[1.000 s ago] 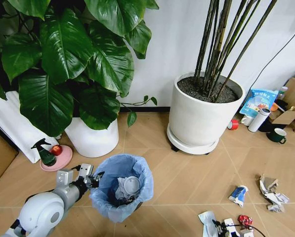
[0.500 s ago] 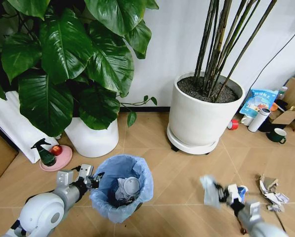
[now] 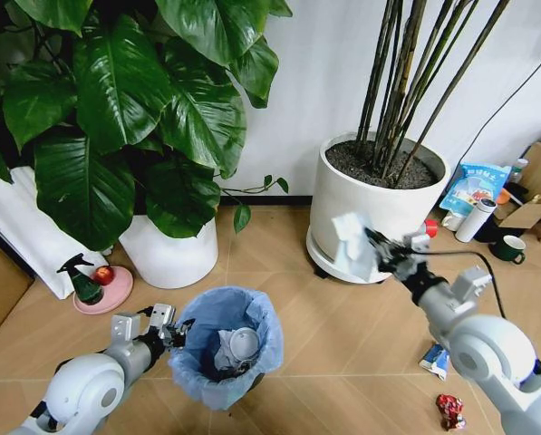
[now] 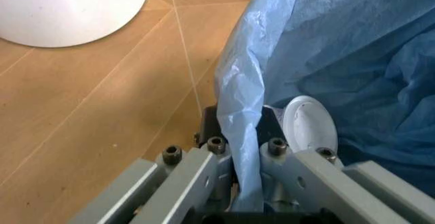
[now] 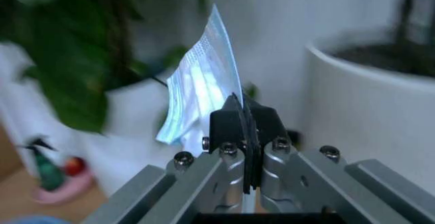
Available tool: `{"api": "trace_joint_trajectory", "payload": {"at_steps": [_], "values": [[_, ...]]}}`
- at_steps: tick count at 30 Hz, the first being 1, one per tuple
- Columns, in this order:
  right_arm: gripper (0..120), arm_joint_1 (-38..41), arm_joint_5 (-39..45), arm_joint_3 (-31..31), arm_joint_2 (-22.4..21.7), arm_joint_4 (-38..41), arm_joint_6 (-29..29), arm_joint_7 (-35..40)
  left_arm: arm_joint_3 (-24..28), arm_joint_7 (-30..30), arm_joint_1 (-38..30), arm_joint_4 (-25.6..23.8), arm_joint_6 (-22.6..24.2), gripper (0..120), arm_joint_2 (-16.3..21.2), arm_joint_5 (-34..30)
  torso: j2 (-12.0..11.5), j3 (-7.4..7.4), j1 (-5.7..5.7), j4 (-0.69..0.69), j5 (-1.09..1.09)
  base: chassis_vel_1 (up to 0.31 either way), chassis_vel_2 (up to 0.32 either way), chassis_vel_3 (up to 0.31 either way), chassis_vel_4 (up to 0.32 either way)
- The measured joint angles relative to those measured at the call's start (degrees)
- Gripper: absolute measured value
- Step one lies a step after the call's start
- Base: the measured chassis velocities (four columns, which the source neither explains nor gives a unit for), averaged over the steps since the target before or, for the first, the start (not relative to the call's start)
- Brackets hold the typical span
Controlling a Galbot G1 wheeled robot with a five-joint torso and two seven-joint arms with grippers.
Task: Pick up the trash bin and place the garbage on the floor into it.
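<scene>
now the right gripper [image 3: 371, 241] pinches a face mask [image 3: 352, 246] above its fingertips, left gripper [image 3: 175, 331] clamping the trash bin [image 3: 223, 346] rim.

Trash bin [image 3: 225, 349] front-left on floor; plant pot [image 3: 365, 217] behind-right; wrappers [image 3: 439, 358] right of bin.

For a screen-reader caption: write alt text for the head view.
The right end effector holds a face mask up before a white plant pot. The left end effector grips the rim of the blue-lined trash bin.

L arm low, left pincer [image 3: 173, 328] clamped. R arm raised, extended fwd, right pincer [image 3: 376, 246] closed.
</scene>
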Motion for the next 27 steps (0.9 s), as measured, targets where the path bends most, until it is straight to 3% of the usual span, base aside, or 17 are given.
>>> {"api": "trace_joint_trajectory", "payload": {"at_steps": [6, 12, 17, 27], "values": [[0, 10.5, 6.3, -9.1, -3.3, 1.9, -2.1, 0.2, 1.1, -0.6, -1.9, 0.6, 0.5, 0, 0.2, -1.0, 0.0, 0.00, 0.00, 0.00, -0.02, 0.000, 0.000, 0.000, 0.000], [0, 14.8, 8.1, -15.8, -3.6, 2.7, -2.8, 0.8, 1.6, -0.7, -2.5, 1.0, 0.7, 0, 0.1, -1.3, 0.0, 0.00, 0.00, 0.00, -0.01, 0.000, 0.000, 0.000, 0.000], [0, 20.1, 7.7, -26.1, -1.1, 1.5, -2.8, 1.5, 2.8, -0.8, -3.5, 1.5, 0.8, 0, -0.2, -1.7, 0.0, 0.00, 0.00, -0.01, -0.01, 0.000, 0.000, 0.000, 0.000], [0, 25.0, 5.3, -35.5, 3.1, -2.4, -2.5, 2.3, 3.0, -1.4, -4.4, 1.6, 1.1, 0, -0.2, -2.7, 0.0, -0.01, 0.00, 0.00, -0.01, 0.000, 0.000, 0.000, 0.000]]}}
